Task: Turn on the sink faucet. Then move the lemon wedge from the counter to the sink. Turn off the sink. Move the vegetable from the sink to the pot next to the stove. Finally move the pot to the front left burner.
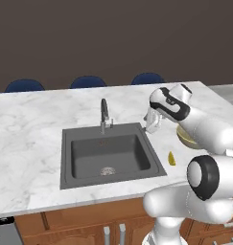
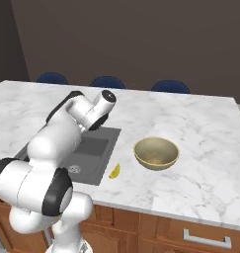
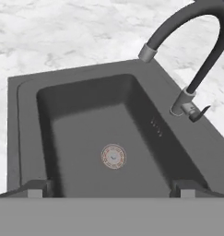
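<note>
In the right base view the arm's white body stands in front of the sink (image 2: 94, 153), covering its left part and the whole sink faucet, so only the basin's right side and a bit of the drain show there; in the left base view the forearm covers most of the tan bowl (image 1: 186, 138), leaving just its near rim. The hand view cuts off the top of the spout and the near edge of the basin. The end effector (image 1: 150, 125) hangs just right of the sink's back right corner, above the counter (image 1: 31, 139), its fingers small and hard to make out in the left base view. In the hand view the two finger tips (image 3: 35, 188) stand wide apart at the bottom corners, released, with nothing between them and touching nothing. The sink faucet (image 1: 104, 115) rises at the sink's back rim, its small lever beside its base, apart from the end effector. No water can be made out at the spout. The lemon wedge (image 1: 171, 159) lies on the counter just right of the sink's front right corner, nearer the camera than the end effector and in front of the bowl.
</note>
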Motion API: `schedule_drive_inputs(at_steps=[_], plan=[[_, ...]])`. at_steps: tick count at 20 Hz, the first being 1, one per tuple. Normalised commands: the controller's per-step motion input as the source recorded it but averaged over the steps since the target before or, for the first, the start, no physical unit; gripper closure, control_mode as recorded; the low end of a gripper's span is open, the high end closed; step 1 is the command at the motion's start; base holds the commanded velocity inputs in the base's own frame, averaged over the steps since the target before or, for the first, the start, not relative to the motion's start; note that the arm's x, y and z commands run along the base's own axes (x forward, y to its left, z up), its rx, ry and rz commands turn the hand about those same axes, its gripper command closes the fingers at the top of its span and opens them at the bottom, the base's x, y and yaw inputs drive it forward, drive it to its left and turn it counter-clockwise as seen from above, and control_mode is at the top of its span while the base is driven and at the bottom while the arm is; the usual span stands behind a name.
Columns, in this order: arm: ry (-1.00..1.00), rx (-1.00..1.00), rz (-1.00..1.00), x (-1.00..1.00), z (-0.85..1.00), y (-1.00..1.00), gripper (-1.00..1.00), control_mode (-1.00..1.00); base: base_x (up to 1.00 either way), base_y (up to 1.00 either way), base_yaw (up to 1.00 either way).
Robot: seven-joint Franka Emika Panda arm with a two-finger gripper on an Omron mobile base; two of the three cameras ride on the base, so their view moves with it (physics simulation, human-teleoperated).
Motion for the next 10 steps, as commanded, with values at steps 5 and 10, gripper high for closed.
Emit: schedule_drive_inputs(at_steps=[5,10], plan=[[-0.03,0.00,0.10,0.41,-0.28,0.12,-1.00,-1.00,0.00,0.00,0.00],[0.00,0.00,0.05,0.23,-0.11,0.09,-1.00,-1.00,0.00,0.00,0.00]])
